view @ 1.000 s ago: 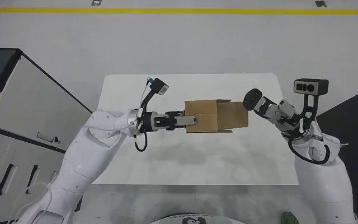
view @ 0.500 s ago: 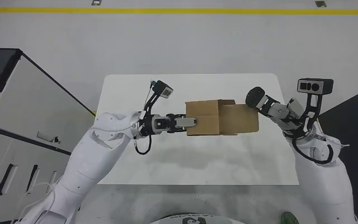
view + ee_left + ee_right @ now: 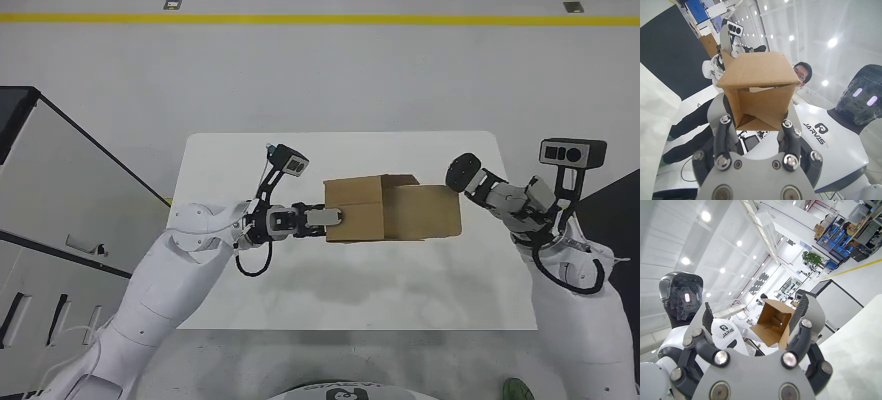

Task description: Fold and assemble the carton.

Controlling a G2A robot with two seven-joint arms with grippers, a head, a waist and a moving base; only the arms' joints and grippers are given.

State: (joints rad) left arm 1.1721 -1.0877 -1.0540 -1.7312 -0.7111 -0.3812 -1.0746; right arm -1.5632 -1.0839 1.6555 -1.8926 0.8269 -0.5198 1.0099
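One second has made a difference. The right gripper [image 3: 462, 173] has backed away toward 3 o'clock, and the carton [image 3: 390, 207] now reads longer at that end, with its end flap stretched outward. The whole carton has also slid a touch toward 9 o'clock, carried along by the left gripper [image 3: 335, 214].

My read on the task is that the 3 o'clock end stands open with its flaps out, so folding that end shut is yet to be done. Through that mouth, in the right wrist view, the far end's flaps look partly turned in.

As for position, the carton lies lengthways from 9 to 3 o'clock over the middle of the white table [image 3: 300, 290], and by its shadow I'd say it is held clear of the surface. The left jaws pinch its 9 o'clock end, one finger on each side wall. The right jaws are spread wide with nothing between them, just off the 2 o'clock corner. A flap edge runs close by one finger, though contact can't be told.
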